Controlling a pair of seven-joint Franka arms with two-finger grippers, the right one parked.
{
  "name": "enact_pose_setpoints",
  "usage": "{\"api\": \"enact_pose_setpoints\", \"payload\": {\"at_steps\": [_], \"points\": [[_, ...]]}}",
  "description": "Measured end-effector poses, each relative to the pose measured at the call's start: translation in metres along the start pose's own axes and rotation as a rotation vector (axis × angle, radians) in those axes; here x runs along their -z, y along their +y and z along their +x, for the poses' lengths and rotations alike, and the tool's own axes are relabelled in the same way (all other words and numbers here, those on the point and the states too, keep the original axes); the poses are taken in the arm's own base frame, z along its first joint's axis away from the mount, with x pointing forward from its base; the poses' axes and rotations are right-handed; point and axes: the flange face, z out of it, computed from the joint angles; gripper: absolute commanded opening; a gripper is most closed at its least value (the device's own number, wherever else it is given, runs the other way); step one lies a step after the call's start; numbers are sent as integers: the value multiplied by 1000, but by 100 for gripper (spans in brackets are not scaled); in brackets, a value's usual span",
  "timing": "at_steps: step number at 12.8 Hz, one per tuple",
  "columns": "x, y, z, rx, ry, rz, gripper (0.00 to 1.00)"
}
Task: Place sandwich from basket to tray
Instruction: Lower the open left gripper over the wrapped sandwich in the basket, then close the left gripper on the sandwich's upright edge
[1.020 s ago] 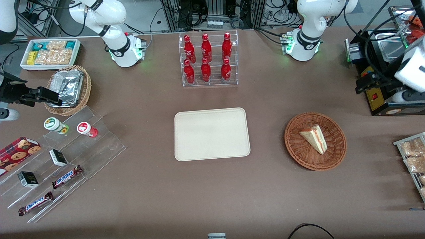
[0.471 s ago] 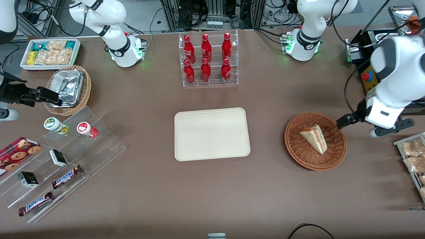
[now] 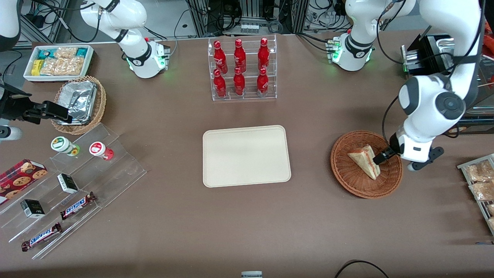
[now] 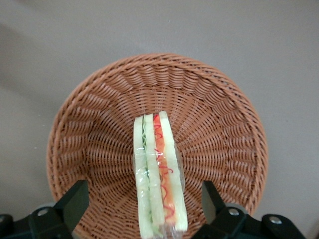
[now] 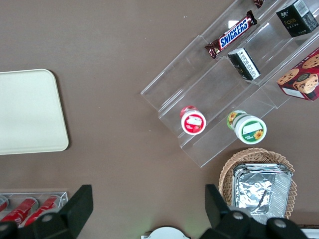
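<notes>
Front view: sandwich (image 3: pixel 364 161) in basket (image 3: pixel 349 179), tray (image 3: pixel 246 155) bare. Hand (image 3: pixel 380 157) over basket rim; risk of clipping wicker. "SNICKERS" legible on bars (image 3: pixel 77 206).

Left wrist view: fingers (image 4: pixel 75 201) spread apart, straddling sandwich (image 4: pixel 158 174). Film wrap; possible slip or crushed bread.

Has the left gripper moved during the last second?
Yes. The gripper has come in from the working arm's end of the table and now hangs open over the basket, astride the sandwich.
</notes>
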Motion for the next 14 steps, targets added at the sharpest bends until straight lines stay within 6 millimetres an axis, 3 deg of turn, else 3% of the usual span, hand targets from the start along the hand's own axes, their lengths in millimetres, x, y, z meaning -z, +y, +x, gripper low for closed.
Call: {"api": "enact_pose_setpoints", "payload": {"at_steps": [14], "points": [[-39, 17, -24, -18, -59, 30, 100]]}}
